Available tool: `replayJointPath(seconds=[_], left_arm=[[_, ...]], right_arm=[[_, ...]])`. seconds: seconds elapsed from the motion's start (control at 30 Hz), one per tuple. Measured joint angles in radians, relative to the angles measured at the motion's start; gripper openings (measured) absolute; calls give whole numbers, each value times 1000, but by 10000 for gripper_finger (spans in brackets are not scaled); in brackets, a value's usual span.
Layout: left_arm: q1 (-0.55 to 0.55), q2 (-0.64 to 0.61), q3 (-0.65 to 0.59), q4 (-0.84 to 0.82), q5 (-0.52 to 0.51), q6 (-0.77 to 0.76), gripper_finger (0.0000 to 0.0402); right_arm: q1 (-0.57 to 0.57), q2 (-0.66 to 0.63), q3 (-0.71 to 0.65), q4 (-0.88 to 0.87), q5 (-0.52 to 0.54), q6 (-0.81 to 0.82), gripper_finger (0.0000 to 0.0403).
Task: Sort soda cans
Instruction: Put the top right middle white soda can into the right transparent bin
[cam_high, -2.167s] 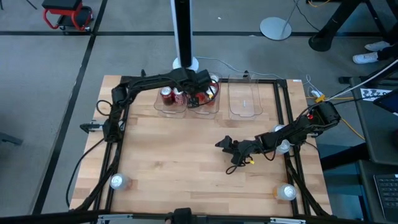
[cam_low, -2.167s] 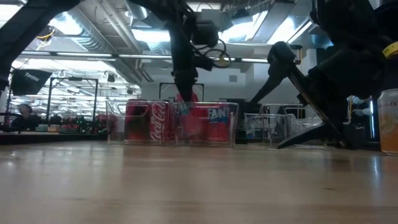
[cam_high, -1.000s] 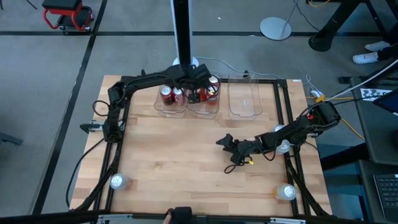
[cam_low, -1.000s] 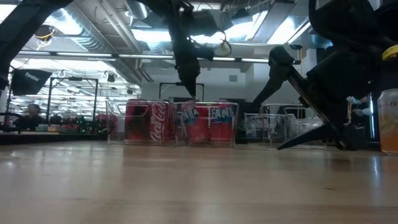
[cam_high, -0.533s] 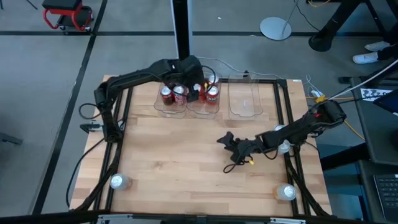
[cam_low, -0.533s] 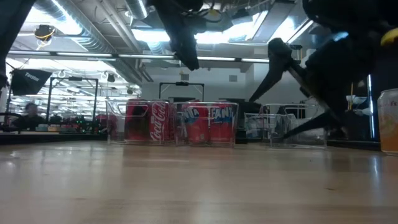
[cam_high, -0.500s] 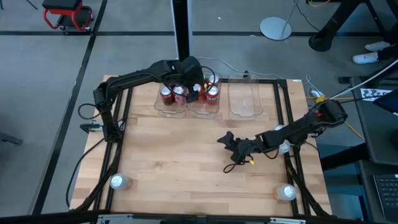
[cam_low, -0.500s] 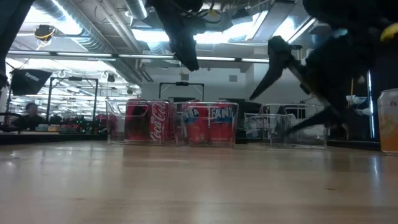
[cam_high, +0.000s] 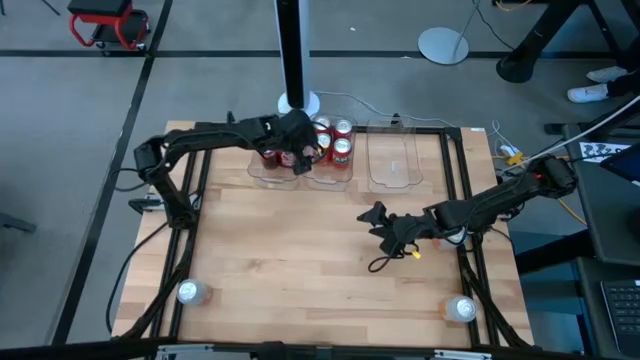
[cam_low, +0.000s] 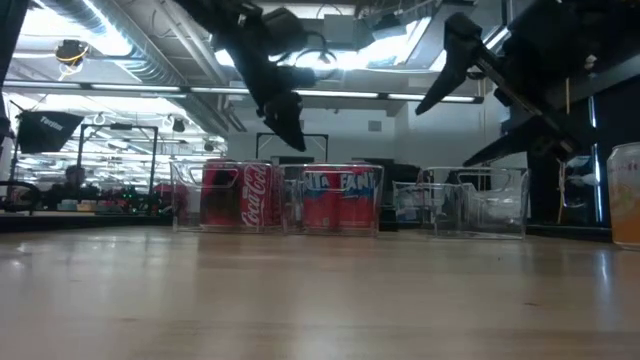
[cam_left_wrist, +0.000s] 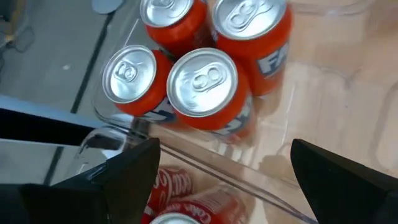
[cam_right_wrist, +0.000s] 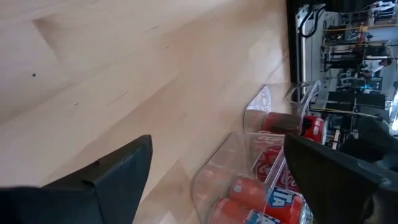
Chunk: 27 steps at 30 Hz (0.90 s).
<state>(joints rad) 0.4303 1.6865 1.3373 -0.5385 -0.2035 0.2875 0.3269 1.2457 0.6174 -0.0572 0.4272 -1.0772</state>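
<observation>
Several orange soda cans (cam_high: 333, 140) stand upright in the middle clear bin (cam_high: 330, 178), also seen from above in the left wrist view (cam_left_wrist: 202, 81). Red cola cans (cam_high: 270, 156) stand in the left bin (cam_low: 190, 200). My left gripper (cam_high: 303, 155) hangs open over the wall between these two bins, with nothing between its fingers (cam_left_wrist: 124, 174). My right gripper (cam_high: 375, 215) is open and empty above the bare table right of centre, its fingers (cam_right_wrist: 106, 174) pointing toward the bins.
A third clear bin (cam_high: 393, 160) at the far right holds nothing. One can (cam_high: 188, 292) stands at the near left corner and another (cam_high: 460, 308) at the near right, also seen at the right edge of the low view (cam_low: 625, 195). A black frame (cam_high: 190, 200) borders the table.
My left gripper has risen out of the middle bin, staying open and leaving the orange can standing there. My right gripper has risen higher above the table, still open.
</observation>
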Motion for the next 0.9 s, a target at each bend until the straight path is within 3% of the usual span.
replayJointPath(seconds=[0.17, 0.4, 0.77, 0.9], left_arm=[[-1, -21, -69, 131, 11, -3, 347], [-18, -102, -222, 491, 160, -19, 347], [-110, -133, -449, 1011, 252, -78, 347], [-144, -133, -485, 1084, 249, -91, 347]], right_arm=[[0, -1, 15, -37, -1, 9, 363], [0, -14, 250, -486, -10, 111, 363], [0, -14, 619, -1220, -80, 584, 363], [0, -15, 673, -1402, -99, 776, 363]])
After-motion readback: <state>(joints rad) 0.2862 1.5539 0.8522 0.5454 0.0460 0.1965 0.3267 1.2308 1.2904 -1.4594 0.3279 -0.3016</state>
